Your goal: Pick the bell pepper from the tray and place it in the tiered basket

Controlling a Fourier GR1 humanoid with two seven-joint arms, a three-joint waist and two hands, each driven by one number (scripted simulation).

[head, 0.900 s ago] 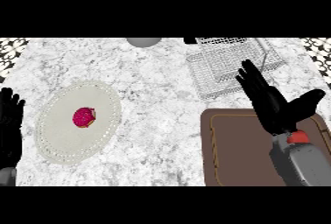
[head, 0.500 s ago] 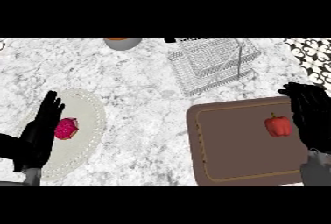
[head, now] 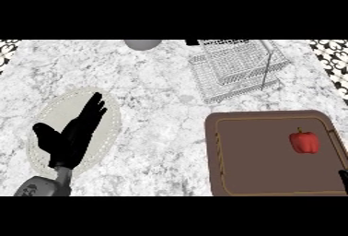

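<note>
A red bell pepper (head: 304, 141) lies on the right side of the brown tray (head: 258, 159), free of any hand. The wire tiered basket (head: 234, 69) stands behind the tray at the back right, with nothing in it that I can see. My left hand (head: 71, 136) is open with straight fingers, spread flat over the pale plate (head: 111, 120) at the left. Only a black sliver of my right hand (head: 344, 177) shows at the right edge, below the pepper and apart from it.
A grey rounded object (head: 142, 44) sits at the counter's back edge, left of the basket. Bare marble counter (head: 163, 120) lies between the plate and the tray. The left hand hides whatever is on the plate.
My right hand has drawn back from above the tray to the right edge, leaving the pepper uncovered. My left hand has moved further over the plate, hiding the pink item there.
</note>
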